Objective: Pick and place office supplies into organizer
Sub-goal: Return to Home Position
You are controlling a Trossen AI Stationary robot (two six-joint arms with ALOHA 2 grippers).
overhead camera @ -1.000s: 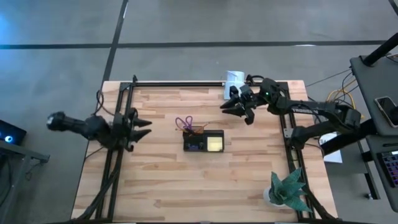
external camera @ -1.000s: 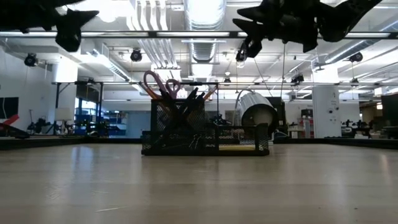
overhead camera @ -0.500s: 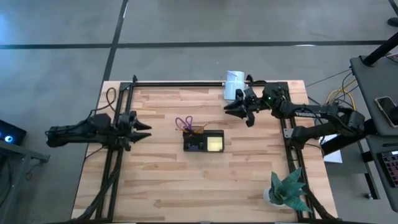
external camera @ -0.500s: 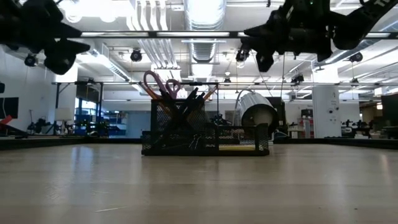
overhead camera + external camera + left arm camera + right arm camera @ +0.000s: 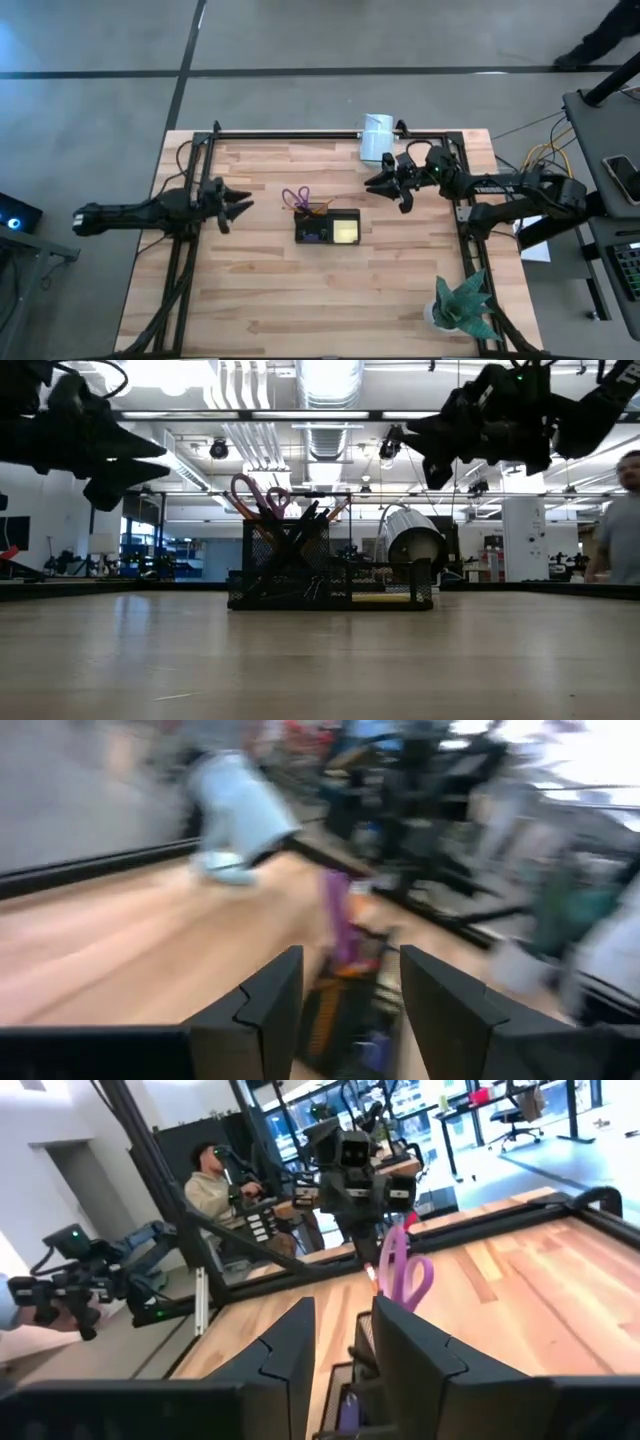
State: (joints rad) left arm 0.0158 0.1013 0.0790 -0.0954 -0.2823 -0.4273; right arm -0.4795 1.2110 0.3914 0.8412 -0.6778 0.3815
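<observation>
The wooden table (image 5: 260, 290) stands on a grey floor (image 5: 100, 100) in a big room with bright lights and pipes on the ceiling. One person (image 5: 618, 510) stands far off behind the table, and another person (image 5: 215, 1185) sits at a desk in the room. The black organizer (image 5: 328, 228) sits in the middle of the table. The yellow sticky-note pad (image 5: 346, 231) lies flat in its part at the 3 o'clock side. The purple scissors (image 5: 296, 197) stand in the tall part at the 10 o'clock corner, handles up, with a black pen (image 5: 310, 515) leaning beside them. Small purple bits (image 5: 318, 236) lie in the low part at the 9 o'clock side. A white cylinder (image 5: 376, 135) lies at the 1 o'clock edge of the table, and a green plant (image 5: 462, 305) stands at the 4 o'clock corner. The left gripper (image 5: 238, 207) hangs in the air at 9 o'clock from the organizer, fingers spread and holding nothing. The right gripper (image 5: 383, 190) hangs at 2 o'clock, fingers a little apart and holding nothing.
</observation>
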